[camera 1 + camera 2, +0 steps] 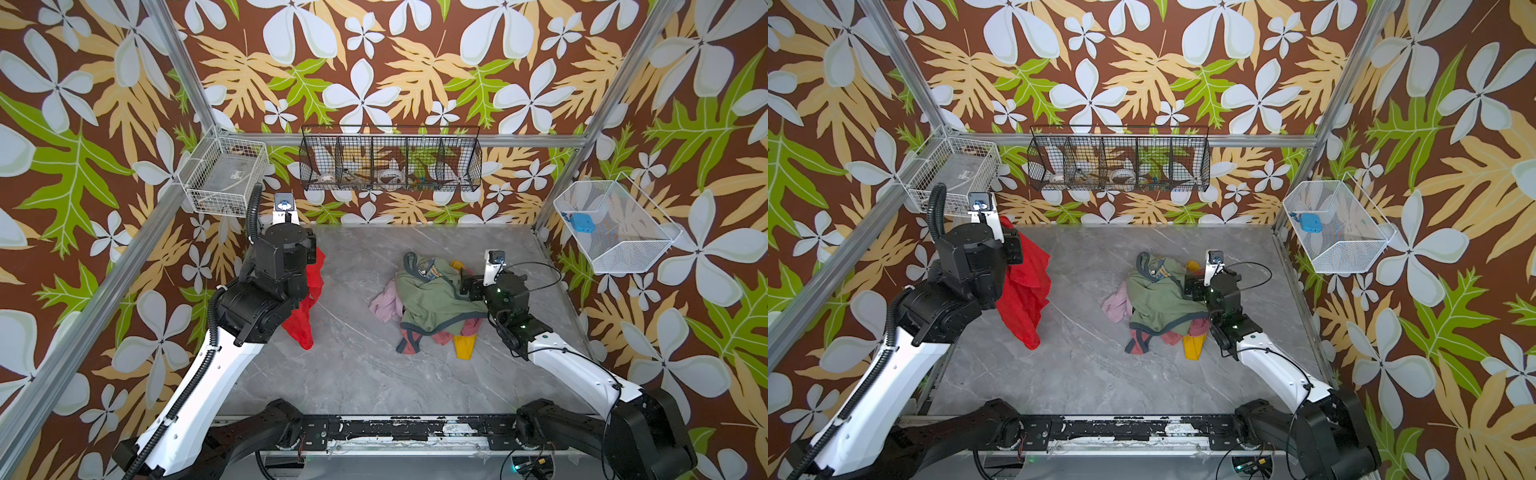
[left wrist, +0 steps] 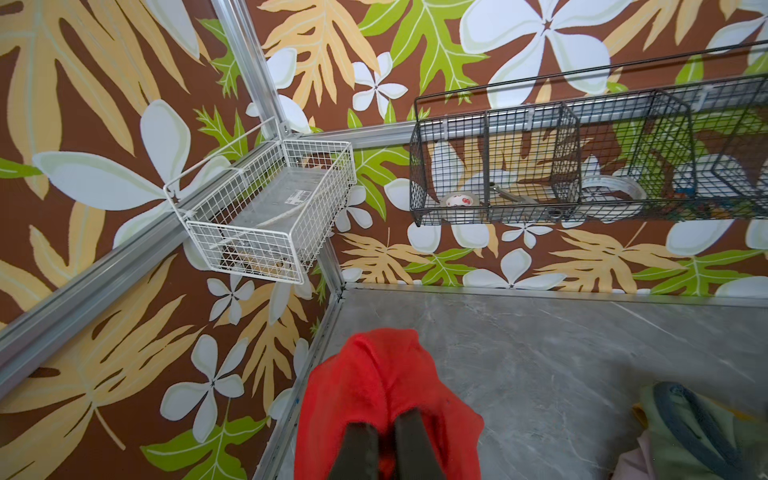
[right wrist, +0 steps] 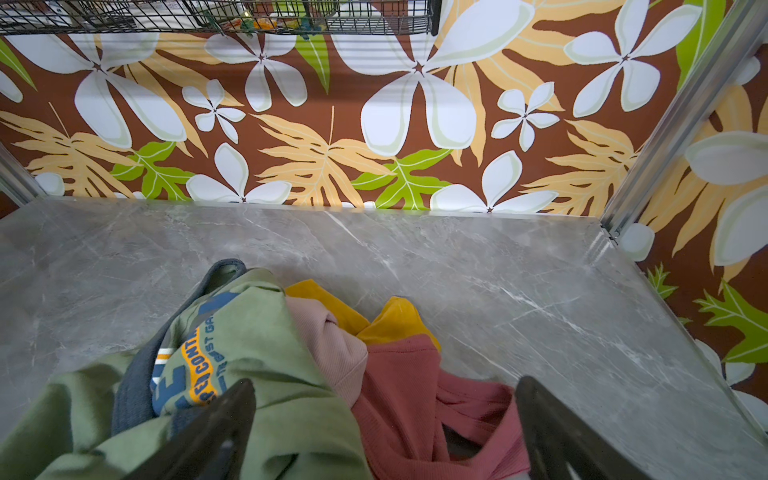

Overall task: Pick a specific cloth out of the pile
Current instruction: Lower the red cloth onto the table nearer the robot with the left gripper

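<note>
The cloth (image 1: 305,307), bright red and thin, hangs above the left side of the grey table (image 1: 365,374), clear of the pile; it also shows as the cloth (image 1: 1025,291). My left gripper (image 2: 386,419) is shut on its upper part, and red fabric drapes around both fingers. The pile (image 1: 428,299) lies right of centre, with a sage-green top (image 3: 270,332) over pale pink (image 1: 384,303), dusty-rose (image 3: 399,382) and yellow (image 3: 395,316) pieces. My right gripper (image 3: 386,384) stands open low over the pile's right edge, one finger over the green top and one past the dusty-rose piece.
A black wire basket (image 1: 390,160) hangs on the back wall. A white wire basket (image 1: 226,174) sits in the back left corner, close behind my left wrist. Another white basket (image 1: 615,226) with a blue object hangs on the right wall. Metal frame posts stand at the corners.
</note>
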`<state>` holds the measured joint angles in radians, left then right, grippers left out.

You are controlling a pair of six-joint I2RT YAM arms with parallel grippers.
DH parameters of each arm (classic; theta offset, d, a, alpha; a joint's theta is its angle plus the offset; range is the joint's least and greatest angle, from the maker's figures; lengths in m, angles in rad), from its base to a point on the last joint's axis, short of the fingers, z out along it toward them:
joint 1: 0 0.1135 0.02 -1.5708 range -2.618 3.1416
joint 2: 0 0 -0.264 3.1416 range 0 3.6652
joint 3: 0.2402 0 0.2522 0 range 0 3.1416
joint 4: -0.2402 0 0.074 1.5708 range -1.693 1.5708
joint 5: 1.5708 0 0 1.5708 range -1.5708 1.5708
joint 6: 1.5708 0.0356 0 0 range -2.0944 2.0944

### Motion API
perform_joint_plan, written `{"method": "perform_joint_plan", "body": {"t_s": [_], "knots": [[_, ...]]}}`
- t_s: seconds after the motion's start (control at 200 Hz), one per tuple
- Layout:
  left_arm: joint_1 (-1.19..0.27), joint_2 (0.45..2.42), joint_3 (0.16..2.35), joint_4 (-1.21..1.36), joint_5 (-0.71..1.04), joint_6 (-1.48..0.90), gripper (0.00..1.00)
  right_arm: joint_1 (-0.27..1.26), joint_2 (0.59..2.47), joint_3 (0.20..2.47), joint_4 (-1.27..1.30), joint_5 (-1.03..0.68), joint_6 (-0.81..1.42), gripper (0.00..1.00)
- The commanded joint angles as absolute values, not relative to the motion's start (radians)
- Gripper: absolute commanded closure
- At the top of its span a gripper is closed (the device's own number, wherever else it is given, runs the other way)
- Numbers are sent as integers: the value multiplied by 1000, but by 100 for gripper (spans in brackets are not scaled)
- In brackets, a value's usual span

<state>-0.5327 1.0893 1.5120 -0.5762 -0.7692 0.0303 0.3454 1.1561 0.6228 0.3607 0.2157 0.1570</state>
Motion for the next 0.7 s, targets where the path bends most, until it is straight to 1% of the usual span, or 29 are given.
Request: {"method": "perform_joint_plan", "body": {"t_s": [0.0,0.105,0.165,0.265,0.42,0.556,0.696], "knots": [[-531,1088,1497,-591,-588,3,100,348,1158,630,358,222,167,3],[-531,1108,1492,-611,-492,-22,100,347,1166,638,356,216,167,3],[-531,1116,1493,-612,-504,-28,100,348,1167,640,354,214,166,3],[-523,1115,1473,-584,-582,-23,100,348,1165,640,353,215,166,3],[-418,1115,1415,-568,-532,-77,100,348,1168,642,353,213,174,3],[-377,1096,1320,-526,-619,-92,100,348,1167,647,348,206,176,3],[-343,1082,1269,-545,-689,-119,100,348,1162,650,344,208,172,3]]}}
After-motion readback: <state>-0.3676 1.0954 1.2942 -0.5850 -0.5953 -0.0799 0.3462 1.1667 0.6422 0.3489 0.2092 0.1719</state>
